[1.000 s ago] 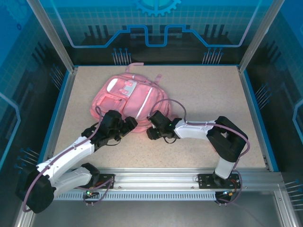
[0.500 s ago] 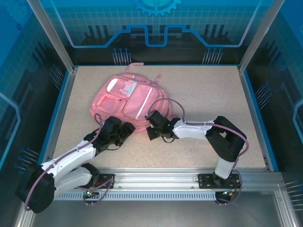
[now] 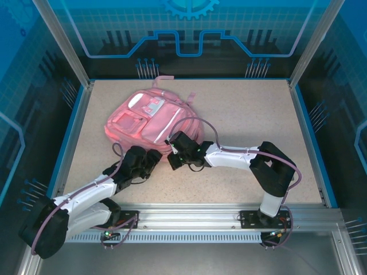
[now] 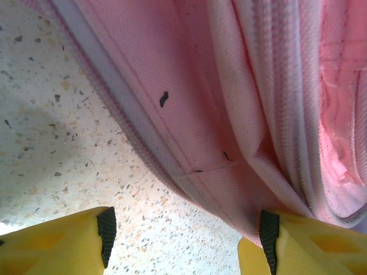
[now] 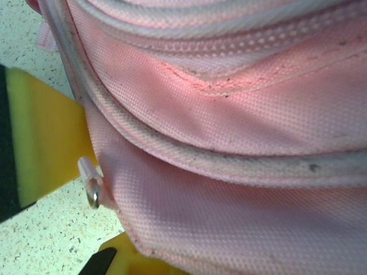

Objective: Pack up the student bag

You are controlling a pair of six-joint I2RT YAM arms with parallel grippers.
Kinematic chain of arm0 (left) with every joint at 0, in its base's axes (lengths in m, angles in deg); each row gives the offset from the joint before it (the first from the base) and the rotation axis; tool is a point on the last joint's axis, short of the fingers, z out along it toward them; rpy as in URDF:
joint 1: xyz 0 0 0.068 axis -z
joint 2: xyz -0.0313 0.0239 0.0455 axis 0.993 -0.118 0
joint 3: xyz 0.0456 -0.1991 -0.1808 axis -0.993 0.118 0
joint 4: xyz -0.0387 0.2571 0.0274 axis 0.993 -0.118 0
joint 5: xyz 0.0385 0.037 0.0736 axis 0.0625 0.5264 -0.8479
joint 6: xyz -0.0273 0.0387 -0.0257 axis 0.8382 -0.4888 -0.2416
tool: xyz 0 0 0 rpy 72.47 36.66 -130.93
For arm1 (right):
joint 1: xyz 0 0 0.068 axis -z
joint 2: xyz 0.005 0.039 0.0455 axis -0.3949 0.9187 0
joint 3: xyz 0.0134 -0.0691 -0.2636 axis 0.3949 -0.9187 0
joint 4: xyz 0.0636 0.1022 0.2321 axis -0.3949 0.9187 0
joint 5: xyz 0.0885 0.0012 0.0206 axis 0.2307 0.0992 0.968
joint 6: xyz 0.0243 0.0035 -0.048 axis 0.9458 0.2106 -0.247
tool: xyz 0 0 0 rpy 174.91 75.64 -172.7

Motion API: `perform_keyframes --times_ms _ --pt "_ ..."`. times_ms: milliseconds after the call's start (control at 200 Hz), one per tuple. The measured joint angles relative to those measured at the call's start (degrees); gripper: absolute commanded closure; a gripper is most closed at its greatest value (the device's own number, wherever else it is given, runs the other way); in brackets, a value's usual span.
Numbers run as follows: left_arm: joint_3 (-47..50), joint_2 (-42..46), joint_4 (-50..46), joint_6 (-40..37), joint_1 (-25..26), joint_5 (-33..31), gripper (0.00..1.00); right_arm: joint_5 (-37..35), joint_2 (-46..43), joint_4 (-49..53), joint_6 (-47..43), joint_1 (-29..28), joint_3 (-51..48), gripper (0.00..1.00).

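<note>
Cameras are giving me one student bag (image 3: 150, 117) to work with. It is pink and soft, and it is lying on the speckled tabletop (image 3: 252, 126), left of centre and toward the far side. One pink carry loop (image 3: 163, 78) is sticking out at its far end.

Two arms are reaching in from the near edge, and their two grippers are sitting close beside each other at the bag's near edge.

I am reading the left gripper (image 3: 152, 156) through its wrist camera. Its two yellow fingers (image 4: 63, 243), each with a black pad, are standing well apart with nothing pinched between them. The bag's hem is running diagonally across that view. It is coming down to the finger on the right, while bare tabletop is lying above the finger on the left. On the pink weave there I am counting three small dark marks (image 4: 164, 98) — one larger, two faint.

I am seeing the right gripper (image 3: 172, 156) at the hem too. In its wrist view, one yellow finger is pressing in from the left and the second is coming up from below. A fold of the bag's piped edge is caught between them, so the jaws are clamping on fabric. One zip pull (image 5: 92, 186) — a small metal ring on a pale tab — is hanging just beside the left-hand finger.
</note>
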Motion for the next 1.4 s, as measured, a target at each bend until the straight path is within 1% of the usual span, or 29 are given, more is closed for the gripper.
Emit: perform_keyframes --times_ms 100,265,325,435,550,635,700,800,910,1121,1246,1401 --pt "0.15 0.00 1.36 0.98 0.00 -0.70 0.37 0.37 0.00 -0.02 0.20 0.00 0.00 1.00" --pt "0.52 -0.02 3.52 2.12 0.02 -1.38 0.50 0.92 -0.07 -0.13 0.87 -0.02 -0.09 1.00" --pt "0.55 -0.02 3.98 2.56 0.02 -1.60 0.56 1.03 -0.17 -0.26 1.07 -0.04 -0.24 1.00" --pt "0.63 -0.02 4.87 2.99 0.07 -2.29 0.71 0.74 -0.76 -0.44 1.29 -0.04 -0.70 1.00" --pt "0.63 -0.02 5.16 3.15 0.07 -3.34 0.86 -1.11 -2.03 -0.31 1.25 -0.13 -1.84 1.00" --pt "0.63 -0.02 5.18 2.93 0.07 -3.87 0.94 -3.23 -3.63 0.24 1.09 -0.15 -3.32 1.00" --pt "0.63 -0.02 5.07 2.80 0.07 -4.24 0.98 -4.96 -5.20 0.87 0.96 0.02 -4.63 1.00" --pt "0.63 0.00 4.61 2.36 0.07 -4.46 1.00 -6.80 -8.07 1.53 0.33 1.44 -7.06 1.00" --pt "0.63 0.33 3.52 1.51 0.07 -4.44 1.00 -7.52 -10.78 2.40 -0.96 5.68 -8.90 1.00" --pt "0.07 1.75 1.53 -0.72 0.07 -3.93 1.00 -4.11 -10.91 5.16 -3.63 14.86 -7.50 1.00" --pt "-1.46 1.68 0.07 -2.84 -0.02 -3.56 1.00 -2.54 -10.54 7.30 -4.96 16.17 -5.11 1.00" --pt "-4.39 -1.11 -2.75 -6.62 -1.09 -2.62 1.00 -0.70 -11.87 7.69 -5.88 16.33 -6.36 1.00"
